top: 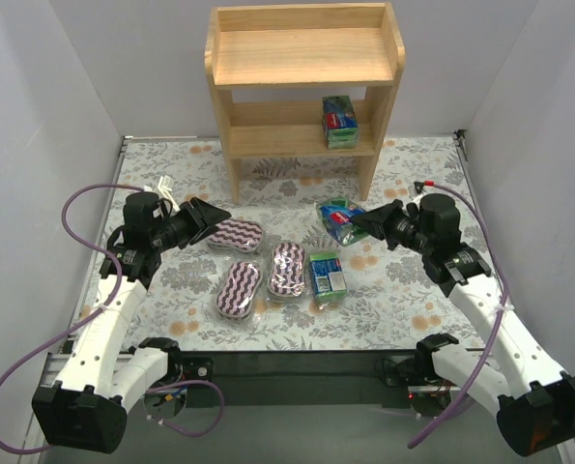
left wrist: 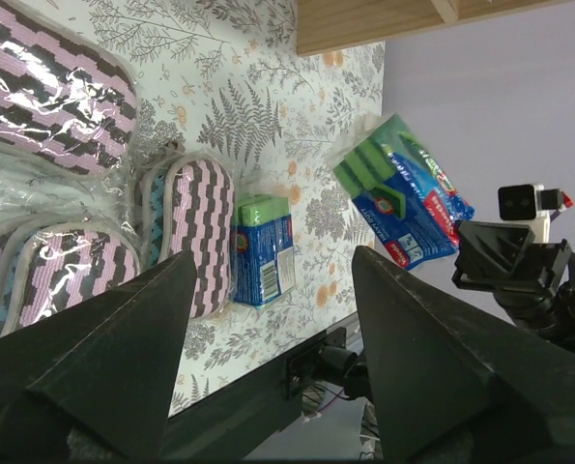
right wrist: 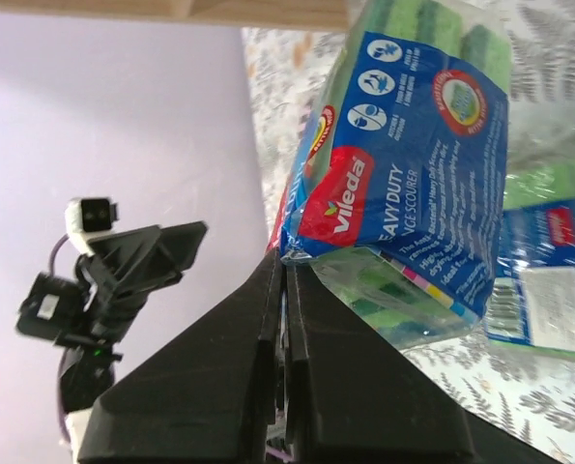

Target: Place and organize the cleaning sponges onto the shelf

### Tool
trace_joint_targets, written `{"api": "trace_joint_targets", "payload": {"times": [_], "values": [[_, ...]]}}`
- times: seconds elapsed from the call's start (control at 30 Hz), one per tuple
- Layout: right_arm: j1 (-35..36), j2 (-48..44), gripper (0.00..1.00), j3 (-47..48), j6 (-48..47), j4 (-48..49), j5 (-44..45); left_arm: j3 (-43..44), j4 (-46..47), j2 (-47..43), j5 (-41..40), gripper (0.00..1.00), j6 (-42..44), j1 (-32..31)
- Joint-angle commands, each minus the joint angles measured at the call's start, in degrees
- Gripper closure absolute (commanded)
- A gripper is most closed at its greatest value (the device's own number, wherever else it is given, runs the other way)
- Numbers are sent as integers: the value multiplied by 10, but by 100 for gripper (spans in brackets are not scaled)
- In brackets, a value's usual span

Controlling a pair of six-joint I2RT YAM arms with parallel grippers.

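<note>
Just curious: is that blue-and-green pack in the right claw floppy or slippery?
Probably light and squashy: green sponge shows through the pack. Its glossy wrap looks slippery; the right gripper pinches only an edge, so it may swing.

Three wrapped oval purple-and-white striped pads point(top: 239, 287) lie flat on the desk point(top: 413, 290) before the wooden two-tier shelf point(top: 306, 58). One green-blue-red pack point(top: 340, 121) stands on its lower tier. A second pack point(top: 328, 274) lies beside the pads, and a third pack point(top: 337, 217) hangs tilted, pinched in the right fingers point(right wrist: 219, 387).

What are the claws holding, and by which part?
The right gripper pinches a Vileda scourer pack by a corner of its wrapper; the left gripper is open, holding nothing.
</note>
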Motion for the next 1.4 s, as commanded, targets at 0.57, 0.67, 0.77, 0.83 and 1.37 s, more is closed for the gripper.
{"api": "trace_joint_targets", "payload": {"times": [0.57,0.67,0.77,0.83,1.37], "values": [[40,272,99,309,56,279,-62,40,-41,-33,-12,40,0,1],[41,308,99,331,54,286,-33,36,-41,-35,-13,40,0,1],[41,356,99,371,49,287,-19,40,-41,-34,-12,41,-1,1],[43,391,99,403,44,288,-12,44,-41,-32,-13,41,-1,1],[64,531,99,520,7,240,117,48,-37,-33,-18,42,-7,1]]}}
